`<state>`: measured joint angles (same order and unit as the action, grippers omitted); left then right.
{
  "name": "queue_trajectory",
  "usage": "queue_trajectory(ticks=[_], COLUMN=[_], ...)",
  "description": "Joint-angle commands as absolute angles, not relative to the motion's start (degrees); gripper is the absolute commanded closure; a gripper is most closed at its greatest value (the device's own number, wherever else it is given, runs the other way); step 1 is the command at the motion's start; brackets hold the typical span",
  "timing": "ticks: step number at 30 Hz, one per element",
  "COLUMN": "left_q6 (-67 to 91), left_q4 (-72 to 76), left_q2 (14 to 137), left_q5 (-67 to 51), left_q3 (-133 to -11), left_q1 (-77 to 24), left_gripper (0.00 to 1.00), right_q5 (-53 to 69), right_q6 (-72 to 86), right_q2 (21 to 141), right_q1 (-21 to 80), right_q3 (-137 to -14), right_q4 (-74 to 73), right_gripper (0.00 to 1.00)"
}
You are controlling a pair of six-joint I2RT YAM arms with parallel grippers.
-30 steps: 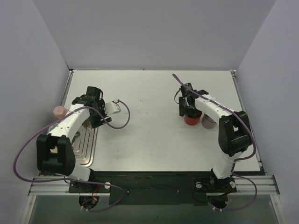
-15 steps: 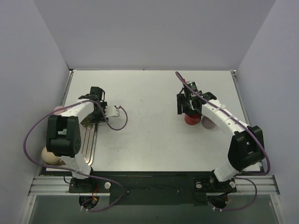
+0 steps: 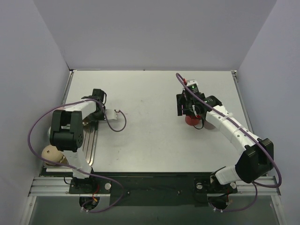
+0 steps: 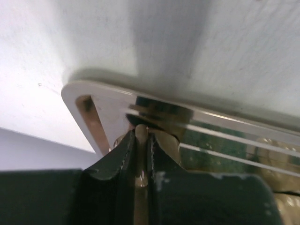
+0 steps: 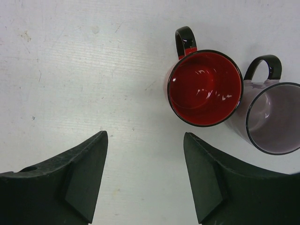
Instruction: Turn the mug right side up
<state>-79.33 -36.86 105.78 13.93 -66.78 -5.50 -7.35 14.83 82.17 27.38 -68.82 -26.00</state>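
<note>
A red mug point(image 5: 205, 89) with a black handle stands right side up on the white table, its mouth facing up. Beside it on the right is a lilac mug point(image 5: 274, 117), also mouth up. My right gripper point(image 5: 145, 136) hangs open over bare table just left of the red mug, touching neither. From above, that gripper point(image 3: 187, 108) sits just behind the red mug point(image 3: 191, 120). My left gripper point(image 4: 141, 133) is shut on a thin bar at the far end of the metal rack point(image 4: 98, 122); in the top view it point(image 3: 93, 117) is at the table's left.
The metal rack point(image 3: 86, 140) lies along the table's left edge. A beige rounded object point(image 3: 49, 153) shows at the lower left, partly behind the left arm. Purple cables loop around both arms. Grey walls enclose the table.
The left gripper closed at the rack's far end while that arm folded in. The right gripper opened wider off the red mug, and the right arm's elbow swung outward.
</note>
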Motion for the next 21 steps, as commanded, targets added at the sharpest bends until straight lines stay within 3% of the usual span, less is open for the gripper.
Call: queue_trajectory(ticks=[1,7,13,16,17,21], left_q6=[-78.84,-67.69,-52.41,-40.48,-38.25,-20.8], left_q4=[-37.35,-42.63,-49.65,-54.03,-54.49,-52.3], left_q2=[105.12,102.05,96.16,93.43,91.69,86.24], left_q5=[14.77,11.96,0.02,-7.8,-12.35,-24.92], left_q3=[-68.29,-76.28,-86.21,-91.56,-92.28,-96.06], left_q1=[-5.8,-8.61,-10.45,-13.0,-14.49,-19.94], left_gripper=[1.0,1.0,1.0,1.0,1.0,1.0], right_q5=[-9.93,-12.56,-12.14,-9.68,-7.84,-1.26], right_q6=[14.33,14.15,13.19,12.39,12.39,13.01], right_q2=[78.84,74.72,69.0,65.05,64.26,60.21], right_q1=[27.6,29.88,33.92,37.35,39.09,44.38], right_q3=[-67.59,-68.03,-68.47,-66.8,-66.62,-65.13], right_q4=[-27.95,-29.62,-30.15,-26.48,-25.41,-17.51], right_gripper=[0.39,0.39,0.36,0.25,0.08,0.04])
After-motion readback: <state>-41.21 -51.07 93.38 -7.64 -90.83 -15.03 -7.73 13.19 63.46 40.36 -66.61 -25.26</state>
